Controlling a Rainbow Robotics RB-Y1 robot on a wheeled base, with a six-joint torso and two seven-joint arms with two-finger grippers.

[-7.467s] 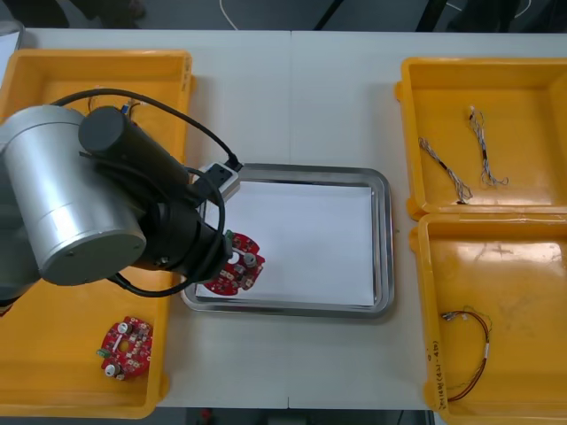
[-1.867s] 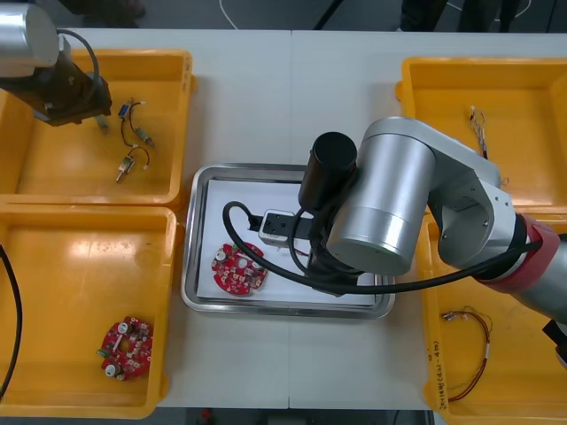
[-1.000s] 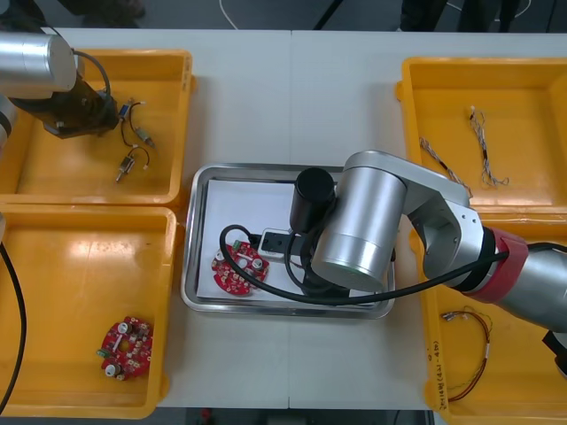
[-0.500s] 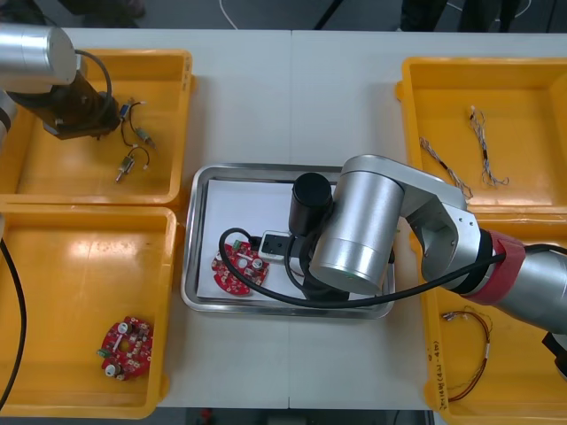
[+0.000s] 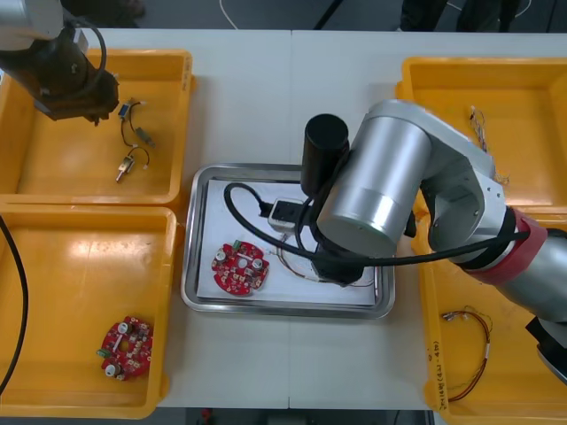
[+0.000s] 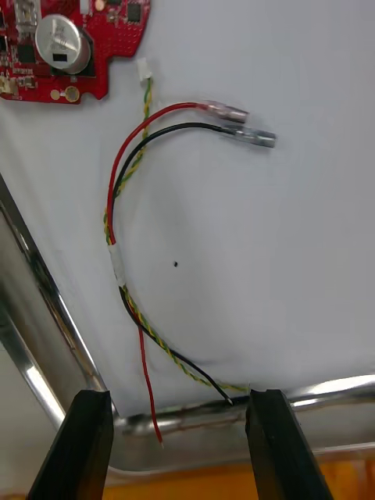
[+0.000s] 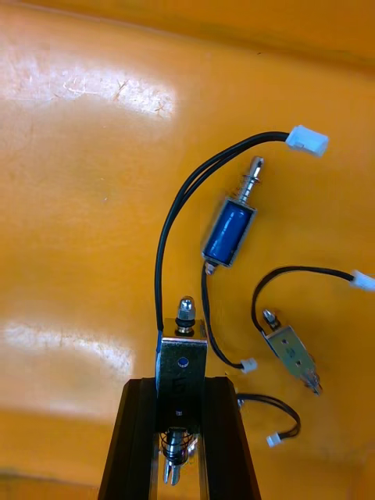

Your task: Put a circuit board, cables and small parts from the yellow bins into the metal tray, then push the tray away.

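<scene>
Clamping small metal part (image 7: 181, 355), left claw (image 7: 180, 391)

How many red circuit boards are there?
2. One circuit board lies in the metal tray, the other in the near left yellow bin. The right arm may hide more.

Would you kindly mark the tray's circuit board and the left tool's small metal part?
circuit board (image 5: 239, 267), front view, its middle.
small metal part (image 7: 181, 373), left wrist view, its body.
</scene>
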